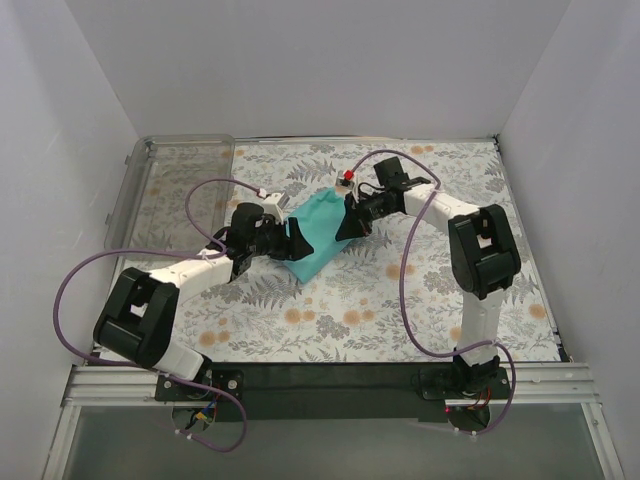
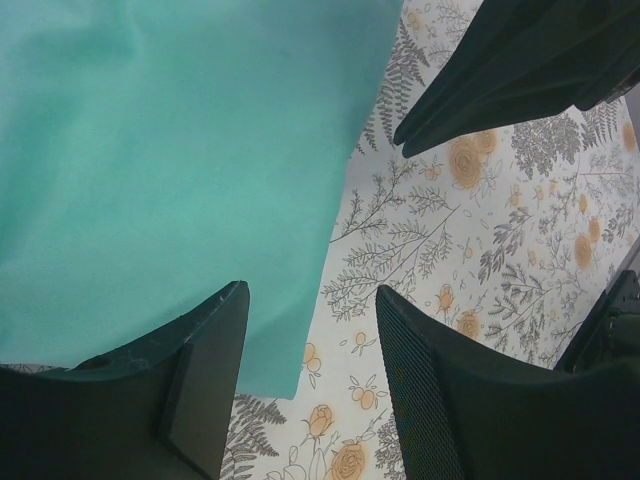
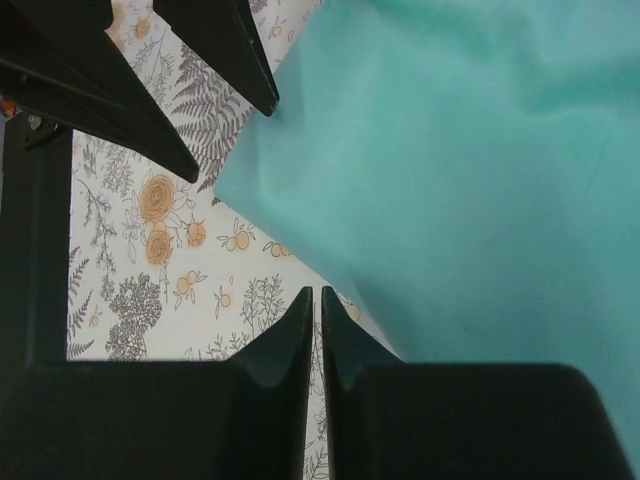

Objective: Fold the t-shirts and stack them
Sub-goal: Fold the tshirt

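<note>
**T-shirt, one, lying mid-table between two robot grippers**

One plain teal-green t-shirt [image 1: 314, 238] lies near the middle of a table [image 1: 420, 300] covered in a flower and fern print. From above, the t-shirt shows as a compact, slanted oblong with straight edges, apparently already folded. One clear plastic bin [image 1: 175, 190] sits at the far left corner, well apart from the t-shirt.

Two robot arms reach in from the near edge, one on each side. The left gripper [image 1: 296, 243] is at the t-shirt's left end, and the right gripper [image 1: 352, 224] at its upper right end.

In the left wrist view, the left gripper [image 2: 312, 295] has its jaws about half spread. One of its fingers [image 2: 200, 350] is over the cloth edge and the other over bare table.

In the right wrist view, the right gripper [image 3: 316, 295] has its jaws drawn nearly together, with only a thin slit between them. The t-shirt's edge runs under one finger; whether any cloth is pinched cannot be told from here.
</note>
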### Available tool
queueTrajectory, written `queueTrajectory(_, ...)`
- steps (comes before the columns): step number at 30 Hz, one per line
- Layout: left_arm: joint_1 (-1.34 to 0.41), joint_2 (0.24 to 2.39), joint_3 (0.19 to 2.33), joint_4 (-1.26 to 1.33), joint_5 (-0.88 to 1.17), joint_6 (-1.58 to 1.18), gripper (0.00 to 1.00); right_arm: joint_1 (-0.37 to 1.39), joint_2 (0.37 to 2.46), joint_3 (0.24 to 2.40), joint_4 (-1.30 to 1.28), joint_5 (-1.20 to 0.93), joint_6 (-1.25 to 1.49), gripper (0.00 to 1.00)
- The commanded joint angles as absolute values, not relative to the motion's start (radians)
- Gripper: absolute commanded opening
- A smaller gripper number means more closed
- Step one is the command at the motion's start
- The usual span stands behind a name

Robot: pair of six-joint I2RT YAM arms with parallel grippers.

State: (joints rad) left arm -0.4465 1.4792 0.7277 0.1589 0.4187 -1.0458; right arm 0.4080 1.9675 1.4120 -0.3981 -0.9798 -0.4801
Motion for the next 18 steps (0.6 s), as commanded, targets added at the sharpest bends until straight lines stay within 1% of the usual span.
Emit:
queueTrajectory(1, -0.443, 1.470, 0.735, 0.199, 0.428, -1.054, 0.50, 0.420, 2.028, 1.477, -0.466, -1.046, -0.509, 0.11)
queueTrajectory(8, -0.442, 1.456, 0.716, 0.204, 0.429, -1.057, 0.50, 0.431, 2.109, 1.554, -0.476, -1.017, -0.468, 0.09)
queueTrajectory(14, -0.442, 1.436, 0.680, 0.215, 0.425, -1.062, 0.50, 0.431, 2.169, 1.577, -0.479, -0.950, -0.426, 0.08)
queueTrajectory(16, -0.443, 1.439, 0.678, 0.225, 0.439, -1.068, 0.50, 0.431, 2.184, 1.583, -0.488, -0.924, -0.429, 0.08)
queueTrajectory(18, -0.443, 1.456, 0.687, 0.250, 0.466, -1.086, 0.50, 0.430, 2.177, 1.586, -0.520, -0.940, -0.462, 0.08)
